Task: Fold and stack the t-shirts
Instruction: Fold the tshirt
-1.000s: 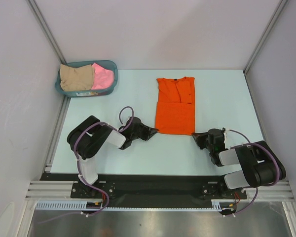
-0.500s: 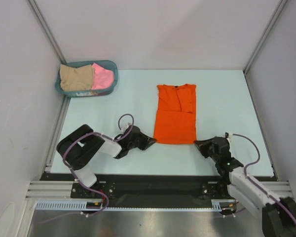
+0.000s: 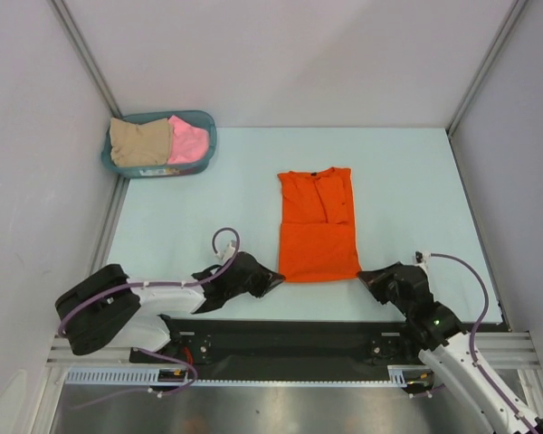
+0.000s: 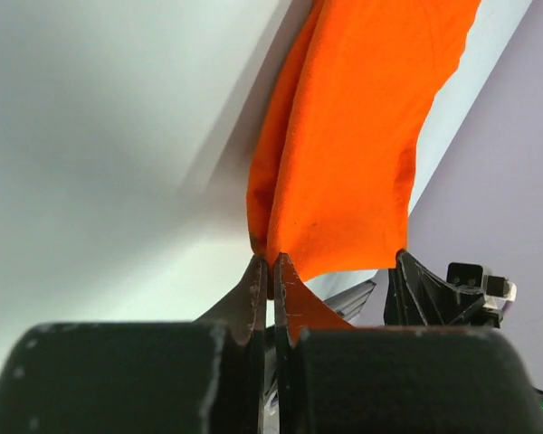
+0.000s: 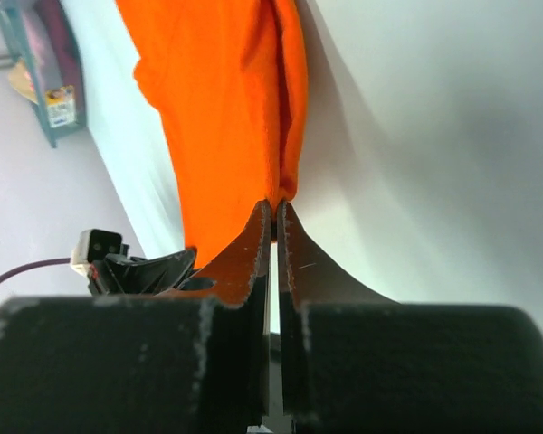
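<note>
Now the orange t-shirt (image 3: 317, 226) is being held on the table (image 3: 416, 181), collar toward the far side, w/ its near hem being pinched at both corners a little above the table top. The near-left corner is being gripped by the left gripper (image 3: 277, 277); in the left wrist view its fingers are being pressed together on a fold of orange cloth. The near-right corner is being gripped by the right gripper (image 3: 362, 275), w/ its fingers likewise being squeezed onto the hem, only a thin slit showing between them in the right wrist view.

Vs. 1 s ago, the shirt is being seen clearly nearer the arms' bases. The hem was already past mid-table then and is now being held close to the table's near edge, and the collar is being carried the same way. The shirt is being seen about as far left as before. Both arms are being drawn back, the left one being laid low along the near edge.

The teal basket (image 3: 208, 136) in the far-left corner is being left as it was, w/ the beige t-shirt (image 3: 140, 142) and the pink t-shirt (image 3: 188, 137) being kept inside, beige on the left, pink on the right.
</note>
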Robot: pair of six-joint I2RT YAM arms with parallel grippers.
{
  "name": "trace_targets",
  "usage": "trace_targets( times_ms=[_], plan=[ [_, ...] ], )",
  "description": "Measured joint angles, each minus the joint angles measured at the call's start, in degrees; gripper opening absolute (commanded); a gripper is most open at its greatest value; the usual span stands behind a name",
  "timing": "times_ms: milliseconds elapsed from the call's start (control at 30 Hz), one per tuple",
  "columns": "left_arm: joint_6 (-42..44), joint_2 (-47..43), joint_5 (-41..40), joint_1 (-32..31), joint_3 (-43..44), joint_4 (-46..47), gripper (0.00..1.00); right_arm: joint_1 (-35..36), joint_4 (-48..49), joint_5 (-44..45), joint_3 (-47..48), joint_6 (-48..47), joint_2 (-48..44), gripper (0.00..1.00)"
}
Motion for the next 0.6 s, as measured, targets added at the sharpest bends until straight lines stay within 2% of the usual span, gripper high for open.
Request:
trace_targets(
  times_ms=[233, 367, 433, 600],
  plan=[
    [-0.72, -5.20, -4.22, -4.66, 0.46, -7.19, 0.00, 3.10, -9.27, 1.16, 2.19, 0.55, -3.30, 0.00],
    [1.95, -5.99, -6.58, -4.94, 6.21, -14.49, 0.01, 3.21, -9.31, 1.66, 3.23, -1.14, -2.67, 0.00],
    [4.37, -5.99, -6.88, -3.82, 9.57, -16.72, 0.00, 3.06, -8.68, 1.88, 5.14, -3.10, 1.31, 0.00],
    [10.45, -4.50, -4.76, 4.17, 14.91, -17.94, 0.01, -2.16, 0.07, -0.94, 14.38, -11.37, 21.94, 0.00]
  ],
)
